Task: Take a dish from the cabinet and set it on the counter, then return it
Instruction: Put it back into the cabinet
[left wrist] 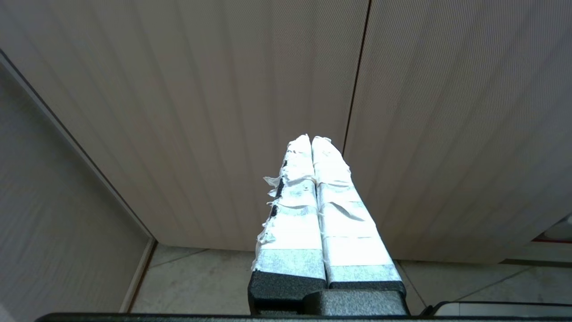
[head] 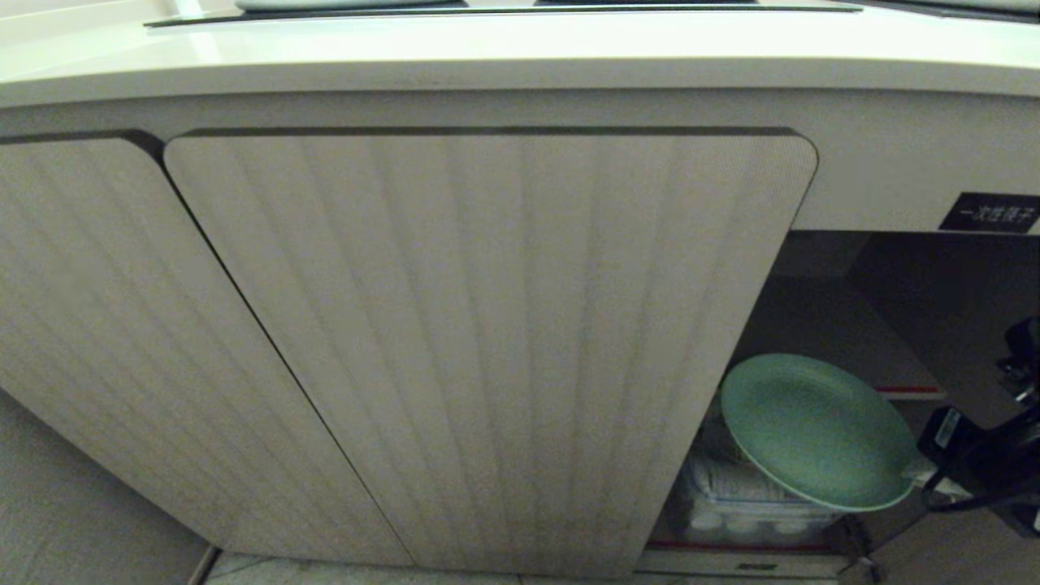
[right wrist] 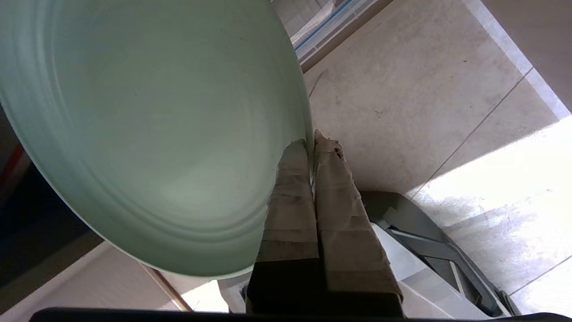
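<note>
The mint-green dish [head: 812, 426] hangs tilted in the opening at the cabinet's [head: 487, 341] lower right, in front of the dark inside. My right gripper [head: 922, 473] reaches in from the right and is shut on the dish's rim. In the right wrist view the dish [right wrist: 147, 134] fills about the left half of the picture, and the taped fingers of the right gripper [right wrist: 310, 143] pinch its edge. My left gripper [left wrist: 311, 139] is shut with nothing in it and points at the closed ribbed doors [left wrist: 201, 112]. The cream counter [head: 487, 57] runs along above the doors.
A black label [head: 990, 213] sits above the opening. A red-edged shelf [head: 906, 390] lies behind the dish, and pale stacked containers [head: 747, 496] stand beneath it. The closed door's edge [head: 731, 325] borders the opening. Tiled floor [right wrist: 402, 89] lies below.
</note>
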